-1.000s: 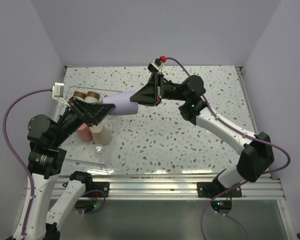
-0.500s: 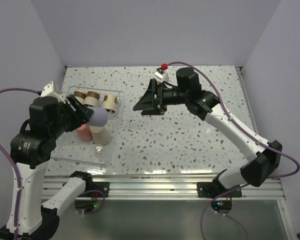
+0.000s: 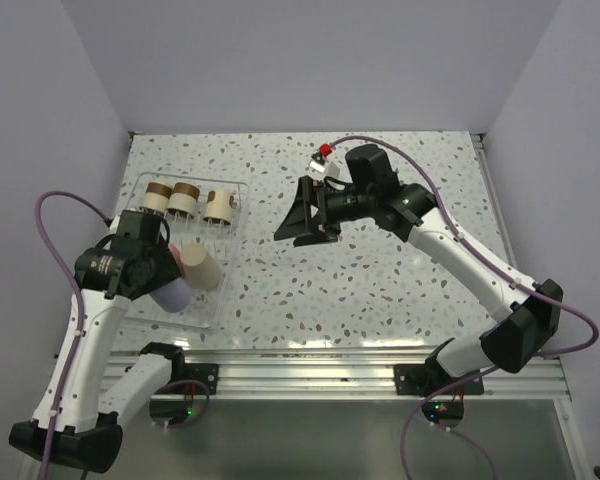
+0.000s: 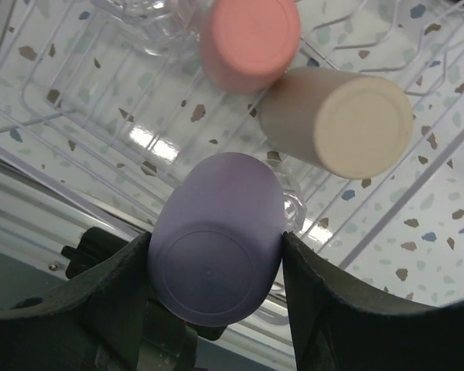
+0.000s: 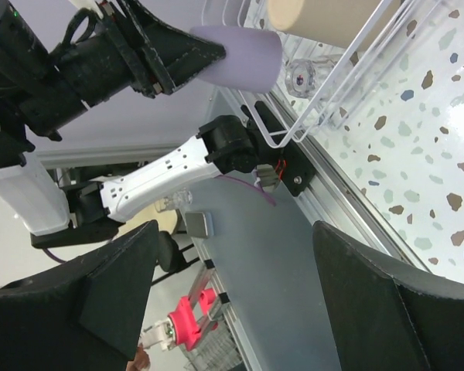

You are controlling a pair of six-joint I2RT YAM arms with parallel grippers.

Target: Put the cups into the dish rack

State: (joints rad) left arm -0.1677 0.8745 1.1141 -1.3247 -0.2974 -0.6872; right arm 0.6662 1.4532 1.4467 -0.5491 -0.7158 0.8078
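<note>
My left gripper [image 3: 164,283] [image 4: 215,241] is shut on the lavender cup [image 3: 174,295] [image 4: 216,255], gripping it near its base above the near end of the dish rack [image 3: 242,190] [image 4: 100,100]. In the rack stand a coral-red cup [image 4: 247,42], a tall beige cup [image 3: 203,268] [image 4: 340,124] and three cream cups with brown bands [image 3: 185,197]. A clear cup [image 4: 294,210] shows just under the lavender one. My right gripper [image 3: 292,222] [image 5: 233,232] hangs open and empty over the middle of the table, well right of the rack.
The speckled table [image 3: 380,290] runs to a metal rail [image 3: 310,375] along the near edge. White walls close in the back and both sides. Another clear cup [image 4: 151,23] sits at the rack's far side in the left wrist view.
The right gripper let go of the lavender cup and moved lower. The left gripper, still holding it, swung the cup down toward the near end of the rack.
</note>
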